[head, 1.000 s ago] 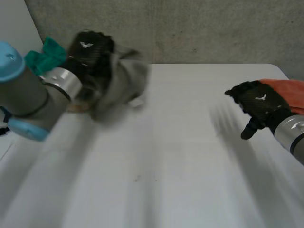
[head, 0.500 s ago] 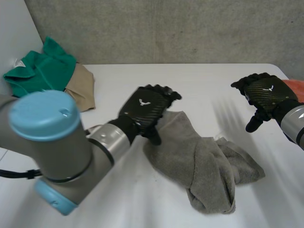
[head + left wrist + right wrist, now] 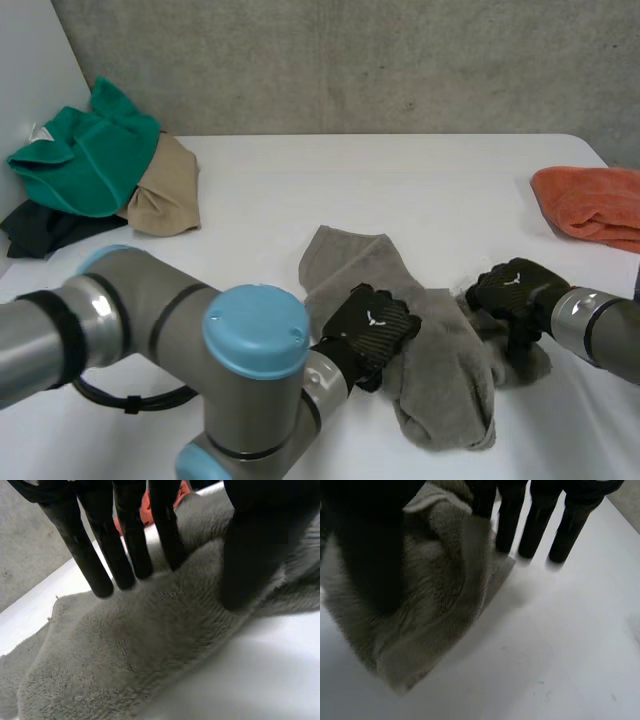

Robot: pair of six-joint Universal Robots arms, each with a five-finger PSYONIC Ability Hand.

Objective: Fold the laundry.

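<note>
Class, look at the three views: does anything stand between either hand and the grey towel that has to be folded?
Nothing visible does. The left hand rests directly on the grey towel near its middle, and the right hand touches the towel's crumpled edge on the robot's right side.

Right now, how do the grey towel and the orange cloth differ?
The grey towel lies rumpled mid-table, with the left hand and the right hand on it. The orange cloth sits untouched at the table's right edge. The grey towel spreads wider, while the orange cloth is bunched compactly. Both lie on the white table.
</note>
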